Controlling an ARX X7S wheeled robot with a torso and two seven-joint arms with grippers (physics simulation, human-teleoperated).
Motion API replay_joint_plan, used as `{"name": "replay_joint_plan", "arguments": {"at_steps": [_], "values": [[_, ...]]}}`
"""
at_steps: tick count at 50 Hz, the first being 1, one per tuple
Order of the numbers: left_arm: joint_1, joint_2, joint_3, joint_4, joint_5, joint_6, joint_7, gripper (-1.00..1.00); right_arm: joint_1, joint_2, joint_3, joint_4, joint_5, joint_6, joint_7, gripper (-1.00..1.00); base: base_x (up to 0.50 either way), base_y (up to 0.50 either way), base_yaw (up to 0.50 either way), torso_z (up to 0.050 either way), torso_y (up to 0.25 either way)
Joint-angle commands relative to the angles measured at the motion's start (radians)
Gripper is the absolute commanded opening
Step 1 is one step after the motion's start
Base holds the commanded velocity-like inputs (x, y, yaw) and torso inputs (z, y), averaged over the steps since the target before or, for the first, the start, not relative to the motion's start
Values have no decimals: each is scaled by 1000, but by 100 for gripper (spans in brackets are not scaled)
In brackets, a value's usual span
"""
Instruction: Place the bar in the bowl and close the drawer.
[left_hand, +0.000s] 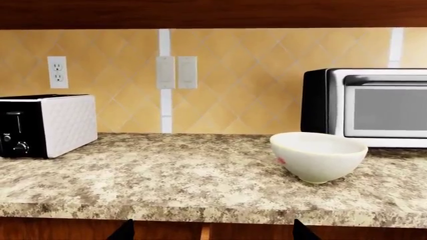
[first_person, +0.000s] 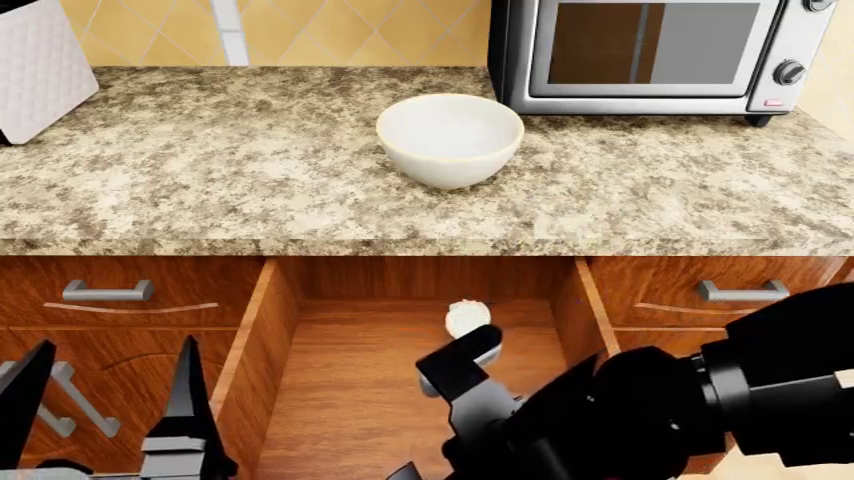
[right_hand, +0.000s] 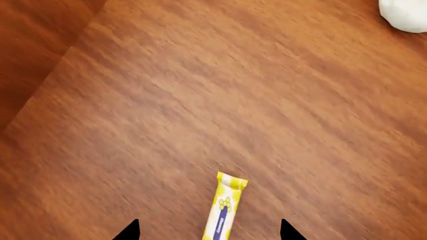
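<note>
— Fingers (right_hand: 130, 232) of the right gripper (right_hand: 207, 231), how do they stand?

— They are spread wide. In the right wrist view only the two dark tips show, and the bar (right_hand: 224, 210) lies between them. It touches neither tip. It is a thin stick in a yellow and white wrapper with a dark blue stripe. One end is cut off by the edge of the picture.

— On what does it lie?

— On the wooden floor of the drawer (first_person: 260, 340), which stands pulled out under the worktop (first_person: 200, 170). How high the tips hang above the floor, I cannot tell. In the head view the right arm reaches down into the drawer and hides the bar.

— Is something else in the drawer?

— Yes, a white lump (first_person: 467, 318), small and rounded, near the back wall. In the right wrist view it sits well apart from the bar.

— And the left gripper (left_hand: 213, 232)?

— Its fingers are also spread and hold nothing. In the head view it hangs low, in front of the cabinet to the left of the drawer. Its camera looks level over the worktop.

— Where is the bowl (first_person: 450, 140)?

— Upright on the worktop, above the back of the drawer and just in front of the toaster oven (first_person: 654, 50). In the head view its inside shows only white. A small pink mark shows low on its side in the left wrist view.

— Anything more on the worktop?

— A toaster (left_hand: 47, 125) with a white side, far to the left, against the tiled wall (left_hand: 253, 85).
</note>
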Motion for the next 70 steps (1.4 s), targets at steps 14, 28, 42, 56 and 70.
{"name": "replay_joint_plan", "arguments": {"at_steps": [14,28,42,56,70], "values": [[1,0,-3,-8,-9,6,8,100,-110,-69,-38,135,-10,24,-34,100,0,0,0,0,0],[8,-5,-3,-12,-4,15,7,100,-156,-103,-44,220,-15,38,-69,100,0,0,0,0,0],[12,-9,-5,-17,-1,26,5,100,-216,-143,-56,307,-17,52,-95,100,0,0,0,0,0],[12,-5,-8,-22,-7,26,11,100,-279,-179,-70,410,-14,81,-142,100,0,0,0,0,0],[12,-2,-10,-28,-13,27,16,100,-328,-203,-78,485,-20,100,-172,100,0,0,0,0,0]]}}
